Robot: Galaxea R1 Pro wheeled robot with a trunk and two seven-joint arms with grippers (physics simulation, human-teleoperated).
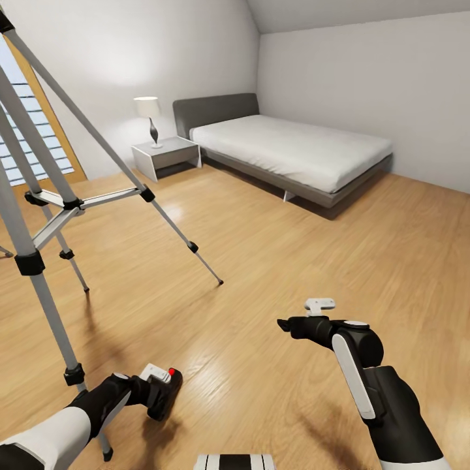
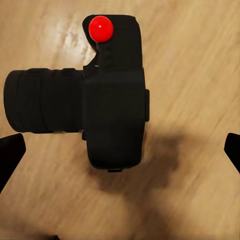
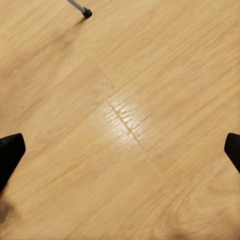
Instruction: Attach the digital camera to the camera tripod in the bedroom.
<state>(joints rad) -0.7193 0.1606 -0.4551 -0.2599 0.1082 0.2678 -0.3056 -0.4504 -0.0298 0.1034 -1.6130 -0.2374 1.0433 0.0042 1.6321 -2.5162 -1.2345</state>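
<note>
Camera (image 2: 112, 97) under left end effector (image 1: 156, 391) | tripod (image 1: 59, 202) beside | right end effector (image 1: 285, 324) empty

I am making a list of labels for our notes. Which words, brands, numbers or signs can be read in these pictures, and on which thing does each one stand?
None can be read. The digital camera shows plain black faces and a red button, with no brand. The camera tripod, the bed and the lamp bear no writing.
</note>
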